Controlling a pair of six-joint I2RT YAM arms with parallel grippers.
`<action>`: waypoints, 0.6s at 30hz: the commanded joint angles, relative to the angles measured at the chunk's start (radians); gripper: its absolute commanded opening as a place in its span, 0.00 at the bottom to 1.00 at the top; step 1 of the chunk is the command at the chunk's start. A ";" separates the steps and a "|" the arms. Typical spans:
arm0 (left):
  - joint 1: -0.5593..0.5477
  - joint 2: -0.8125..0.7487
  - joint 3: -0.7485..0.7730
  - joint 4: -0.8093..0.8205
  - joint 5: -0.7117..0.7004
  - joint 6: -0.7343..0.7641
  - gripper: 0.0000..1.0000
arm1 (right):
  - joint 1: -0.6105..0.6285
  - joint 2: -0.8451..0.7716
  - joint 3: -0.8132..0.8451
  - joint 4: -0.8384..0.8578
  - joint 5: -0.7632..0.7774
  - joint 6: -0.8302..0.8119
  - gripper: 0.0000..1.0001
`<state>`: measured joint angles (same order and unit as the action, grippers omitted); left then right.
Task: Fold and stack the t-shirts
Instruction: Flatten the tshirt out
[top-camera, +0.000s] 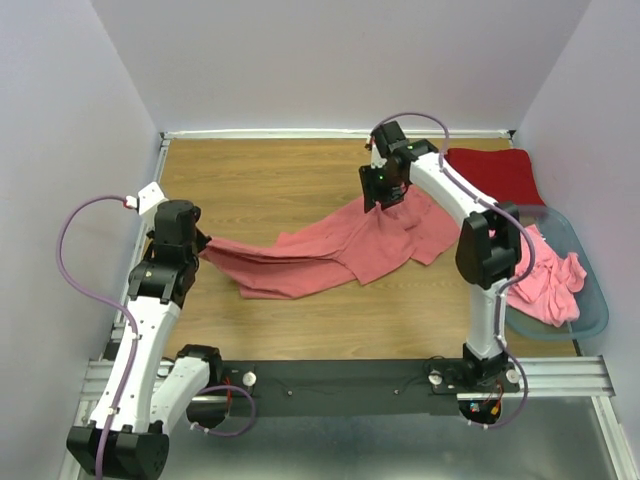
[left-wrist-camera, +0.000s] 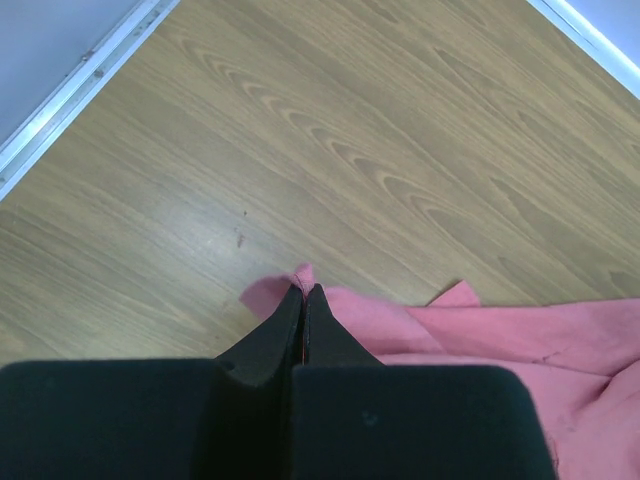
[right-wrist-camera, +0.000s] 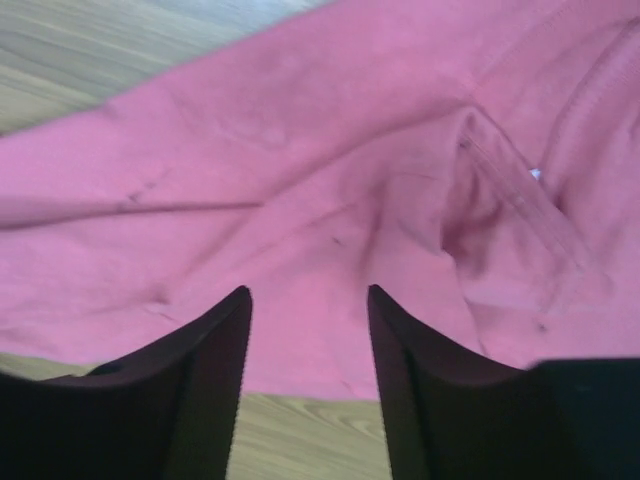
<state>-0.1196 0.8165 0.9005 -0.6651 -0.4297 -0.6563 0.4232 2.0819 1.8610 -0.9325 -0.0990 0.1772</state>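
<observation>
A pink tee (top-camera: 340, 250) sprawls mid-table, its 9 o'clock corner pinched in the closed left gripper (left-wrist-camera: 303, 298), the right gripper (right-wrist-camera: 306, 292) gaping over its 1 o'clock end, with a red tee (top-camera: 495, 170) at 2 and a basket (top-camera: 596, 300) at 3.

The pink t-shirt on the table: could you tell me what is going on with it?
The left arm pinches an edge of the salmon-pink t-shirt, its jaws shut. The right arm is over the other end, jaws open. A red t-shirt lies behind it; more pink ones wait in the basket.
</observation>
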 joint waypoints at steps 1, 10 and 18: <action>0.006 0.012 0.009 0.050 0.014 -0.012 0.00 | -0.001 -0.114 -0.104 0.115 -0.016 0.018 0.60; 0.008 0.019 -0.005 0.070 0.019 -0.019 0.00 | -0.187 -0.401 -0.690 0.346 -0.094 0.011 0.47; 0.008 0.029 0.005 0.071 0.022 -0.013 0.00 | -0.236 -0.376 -0.793 0.483 -0.093 0.077 0.45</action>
<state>-0.1188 0.8421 0.9009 -0.6212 -0.4118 -0.6601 0.1974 1.6913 1.0775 -0.5827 -0.1677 0.2089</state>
